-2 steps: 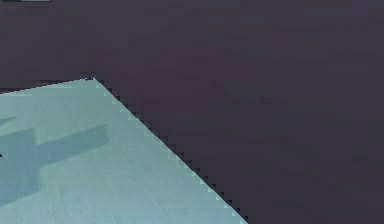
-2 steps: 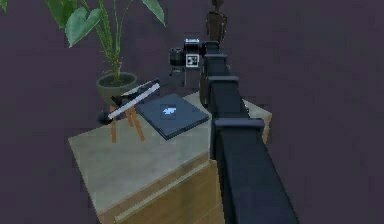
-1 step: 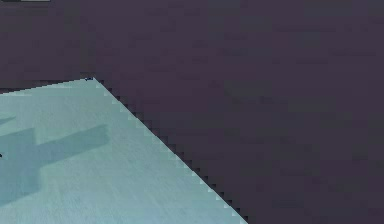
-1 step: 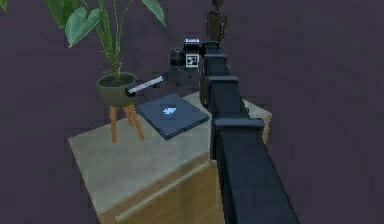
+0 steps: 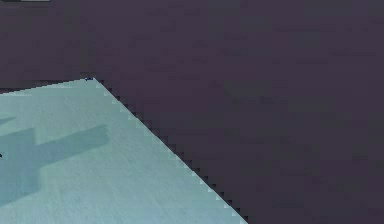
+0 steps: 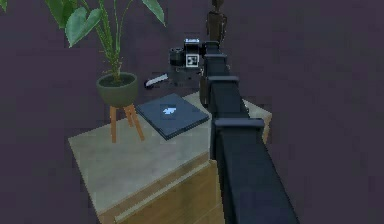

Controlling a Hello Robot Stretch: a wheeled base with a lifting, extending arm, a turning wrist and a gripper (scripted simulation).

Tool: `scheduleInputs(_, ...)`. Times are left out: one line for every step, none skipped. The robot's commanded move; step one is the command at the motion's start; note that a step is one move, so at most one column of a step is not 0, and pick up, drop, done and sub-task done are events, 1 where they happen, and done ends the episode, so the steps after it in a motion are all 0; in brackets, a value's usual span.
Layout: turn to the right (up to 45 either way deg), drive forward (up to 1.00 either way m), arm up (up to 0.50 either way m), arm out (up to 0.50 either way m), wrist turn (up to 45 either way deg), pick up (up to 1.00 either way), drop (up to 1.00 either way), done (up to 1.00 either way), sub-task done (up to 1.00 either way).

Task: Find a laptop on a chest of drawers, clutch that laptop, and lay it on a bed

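The laptop (image 6: 172, 115) lies closed and flat on the chest of drawers (image 6: 150, 170) beside the potted plant (image 6: 117, 88), the arm (image 6: 235, 130) reaches over that top, presumably to bring the gripper (image 6: 178, 56) to it, and whether the fingers grip anything cannot be told

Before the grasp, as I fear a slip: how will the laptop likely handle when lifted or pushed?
The laptop lies closed and flat: probably stiff, sliding rather than rolling. Its thin edge likely offers little grip. Pushed toward the potted plant on thin legs, it might tip that.
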Motion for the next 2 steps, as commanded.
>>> scheduleInputs(0.0,0.0,-0.24,0.0,0.0,0.0,0.0,0.0,0.0)
scheduleInputs(0.0,0.0,0.0,0.0,0.0,1.0,0.0,0.0,0.0)
